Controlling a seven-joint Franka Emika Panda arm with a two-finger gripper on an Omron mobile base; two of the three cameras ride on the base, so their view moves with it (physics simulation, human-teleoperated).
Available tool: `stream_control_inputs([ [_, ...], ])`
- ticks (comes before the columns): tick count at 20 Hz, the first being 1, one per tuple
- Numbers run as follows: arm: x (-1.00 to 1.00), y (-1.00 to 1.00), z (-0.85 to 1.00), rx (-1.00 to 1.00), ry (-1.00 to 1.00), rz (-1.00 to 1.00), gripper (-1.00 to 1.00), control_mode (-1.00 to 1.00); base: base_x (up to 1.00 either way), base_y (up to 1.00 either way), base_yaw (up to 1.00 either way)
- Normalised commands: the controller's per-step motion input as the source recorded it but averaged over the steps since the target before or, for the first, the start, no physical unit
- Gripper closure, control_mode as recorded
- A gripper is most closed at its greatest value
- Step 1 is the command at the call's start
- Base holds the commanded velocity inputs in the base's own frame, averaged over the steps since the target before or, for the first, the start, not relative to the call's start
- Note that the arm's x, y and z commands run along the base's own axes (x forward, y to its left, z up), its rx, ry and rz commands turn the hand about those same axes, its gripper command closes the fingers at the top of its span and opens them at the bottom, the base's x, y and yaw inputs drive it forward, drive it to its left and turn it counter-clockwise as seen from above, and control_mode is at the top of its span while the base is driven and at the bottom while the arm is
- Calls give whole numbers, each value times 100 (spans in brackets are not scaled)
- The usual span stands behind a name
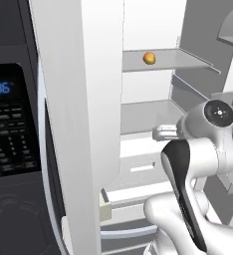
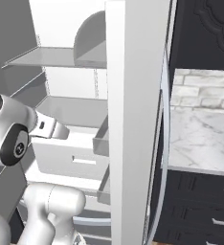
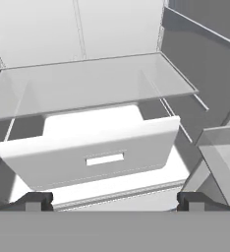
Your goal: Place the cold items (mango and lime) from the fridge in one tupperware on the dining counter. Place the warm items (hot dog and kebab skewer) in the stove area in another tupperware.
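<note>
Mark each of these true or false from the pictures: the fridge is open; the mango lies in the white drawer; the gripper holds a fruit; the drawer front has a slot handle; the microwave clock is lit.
1. The fridge is open. True: the fridge door is swung aside and the shelves show.
2. The mango lies in the white drawer. False: it sits on the upper glass shelf, well above the drawer.
3. The gripper holds a fruit. False: its jaws stand wide open with nothing between them, facing the drawer.
4. The drawer front has a slot handle. True: a narrow slot sits at its middle.
5. The microwave clock is lit. True: blue digits glow on its dark panel.
</note>
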Motion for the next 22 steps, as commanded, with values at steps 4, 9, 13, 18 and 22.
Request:
stream_control_inputs([
  [4, 40, 0, 59, 0, -41, 0, -100, -100, 0, 0, 0],
  [9, 83, -6, 65, 2, -14, 1, -100, -100, 0, 0, 0],
  [13, 98, -1, 68, 9, 23, 15, -100, -100, 0, 0, 0],
  [18, 55, -4, 83, 0, 44, 4, -100, -100, 0, 0, 0],
  [22, 60, -8, 59, 0, 50, 0, -100, -100, 0, 0, 0],
])
